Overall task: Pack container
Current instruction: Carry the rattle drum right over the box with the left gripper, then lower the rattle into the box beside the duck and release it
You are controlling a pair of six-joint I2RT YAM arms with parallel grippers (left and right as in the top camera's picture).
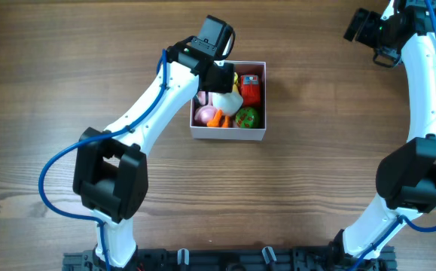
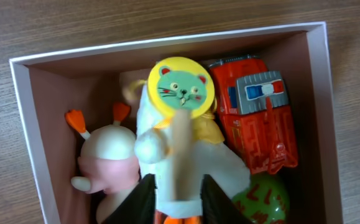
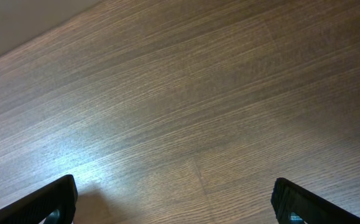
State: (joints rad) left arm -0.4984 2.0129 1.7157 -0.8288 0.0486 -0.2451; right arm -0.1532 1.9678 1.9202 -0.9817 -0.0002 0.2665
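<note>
While the container (image 1: 229,137) is sitting on the worktop (image 1: 315,188) directly beneath the left tool (image 2: 176,202), toys are crowding its pink inside. A white toy (image 2: 226,165) carrying a yellow cat-face disc (image 2: 180,87) is lying below the tool's fingers (image 2: 139,199), which are hovering over its body. A red truck (image 2: 257,118) is lying on one side of the tool, a pink-and-white toy (image 2: 108,155) on the other, and a green ball (image 2: 263,199) is resting just beside the truck. The right tool (image 3: 173,202) is hanging spread wide, well apart from the container, with only wood grain showing between its fingers.
</note>
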